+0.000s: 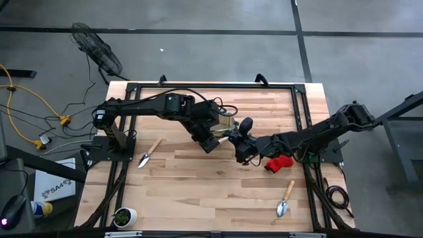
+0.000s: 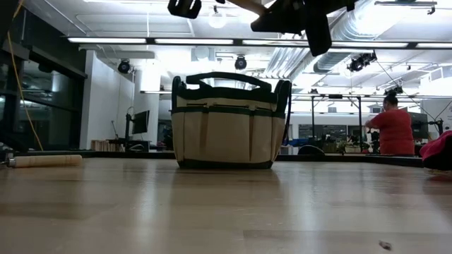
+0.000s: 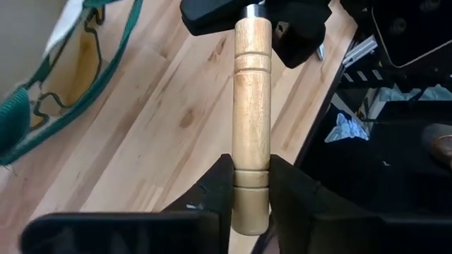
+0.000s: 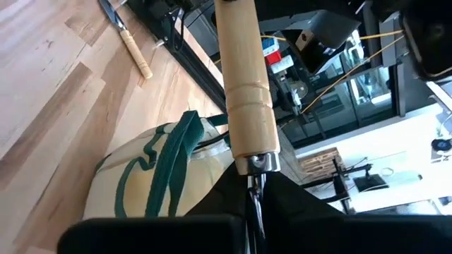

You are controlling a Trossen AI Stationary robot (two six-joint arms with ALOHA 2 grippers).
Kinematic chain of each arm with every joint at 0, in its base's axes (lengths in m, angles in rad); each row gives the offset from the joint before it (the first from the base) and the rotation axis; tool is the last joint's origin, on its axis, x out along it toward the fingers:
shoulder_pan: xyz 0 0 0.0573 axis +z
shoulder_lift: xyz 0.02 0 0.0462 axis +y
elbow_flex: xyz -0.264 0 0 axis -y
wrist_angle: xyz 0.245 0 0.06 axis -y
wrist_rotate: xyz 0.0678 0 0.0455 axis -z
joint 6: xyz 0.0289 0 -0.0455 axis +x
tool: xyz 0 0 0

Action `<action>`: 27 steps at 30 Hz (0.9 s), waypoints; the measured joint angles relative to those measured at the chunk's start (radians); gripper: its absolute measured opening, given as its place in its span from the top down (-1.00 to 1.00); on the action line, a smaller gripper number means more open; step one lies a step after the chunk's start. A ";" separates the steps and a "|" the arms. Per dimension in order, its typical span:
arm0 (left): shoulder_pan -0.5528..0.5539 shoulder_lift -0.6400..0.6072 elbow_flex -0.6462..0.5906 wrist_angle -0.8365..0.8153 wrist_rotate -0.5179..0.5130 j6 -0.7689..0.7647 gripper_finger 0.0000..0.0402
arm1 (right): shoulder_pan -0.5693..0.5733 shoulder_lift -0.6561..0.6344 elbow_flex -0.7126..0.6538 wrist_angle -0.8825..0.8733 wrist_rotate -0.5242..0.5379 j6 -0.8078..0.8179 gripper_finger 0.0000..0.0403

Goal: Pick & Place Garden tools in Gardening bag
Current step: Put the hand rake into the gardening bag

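Note:
A wooden-handled garden tool (image 3: 252,92) hangs in the air between my two grippers, above the table's middle. Its head is hidden. My left gripper (image 3: 251,173) is opening around the handle's butt end. My right gripper (image 4: 254,201) is shut on the metal end beyond the ferrule. In the high view my left gripper (image 1: 210,140) and right gripper (image 1: 240,147) meet just in front of the gardening bag (image 1: 225,121). The beige bag with green trim (image 2: 226,123) stands upright on its base. My left gripper has the wooden handle near its free butt end (image 3: 251,159) between its two fingers, slanting down from the table's left. The handle runs on ahead of the fingers toward the other gripper, lifted clear of the table. My right gripper pinches the thin metal shank (image 4: 254,185) just beyond the ferrule, between its two fingers, coming nearly level from the table's right. The handle (image 4: 244,77) stretches away ahead of the fingers, clear of the table. The gripper itself hides the tool's head.
One wooden-handled trowel (image 1: 149,153) lies left of centre. Another trowel (image 1: 284,201) lies near the front right. A red glove-like item (image 1: 277,163) lies under the right arm. A small potted plant (image 1: 123,215) stands at the front left corner. A person in red (image 2: 393,128) stands in the room behind.

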 joint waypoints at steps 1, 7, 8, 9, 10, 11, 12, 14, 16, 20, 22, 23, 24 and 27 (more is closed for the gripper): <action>0.000 0.000 0.000 0.000 -0.003 0.007 0.60 | 0.000 0.000 0.000 -0.011 0.000 0.014 0.97; 0.001 -0.005 0.000 0.002 -0.029 0.011 0.22 | -0.002 0.000 0.000 -0.058 -0.005 0.076 0.98; 0.001 -0.006 0.004 -0.005 -0.044 0.013 0.20 | -0.002 0.000 0.001 -0.062 -0.005 0.083 0.98; 0.001 -0.008 0.017 -0.024 -0.055 0.014 0.19 | -0.002 0.000 0.001 -0.067 -0.005 0.092 0.98; 0.001 -0.009 0.032 -0.044 -0.070 0.019 0.19 | -0.002 0.000 0.001 -0.074 -0.004 0.101 0.98; 0.001 -0.012 0.050 -0.062 -0.082 0.021 0.19 | -0.002 0.000 0.001 -0.079 -0.004 0.113 0.98; 0.001 -0.015 0.069 -0.078 -0.097 0.025 0.20 | -0.002 0.000 0.001 -0.083 -0.002 0.129 0.98; -0.002 -0.016 0.124 -0.129 -0.136 0.046 0.22 | -0.002 -0.006 0.001 -0.094 -0.002 0.171 0.98; -0.020 -0.020 0.179 -0.188 -0.215 0.068 0.24 | -0.002 -0.022 0.001 -0.103 -0.008 0.222 0.98; -0.075 -0.035 0.271 -0.227 -0.382 0.136 0.30 | -0.003 -0.063 0.001 -0.110 -0.089 0.354 0.98; -0.111 -0.038 0.302 -0.218 -0.466 0.177 0.33 | -0.008 -0.084 0.001 -0.110 -0.157 0.419 0.98; -0.130 -0.039 0.316 -0.218 -0.510 0.195 0.34 | -0.012 -0.094 0.001 -0.109 -0.189 0.449 0.98; -0.150 -0.042 0.324 -0.224 -0.553 0.210 0.35 | -0.018 -0.103 0.001 -0.105 -0.220 0.475 0.98; -0.209 -0.047 0.329 -0.188 -0.677 0.260 0.37 | -0.037 -0.117 0.001 -0.068 -0.279 0.523 0.98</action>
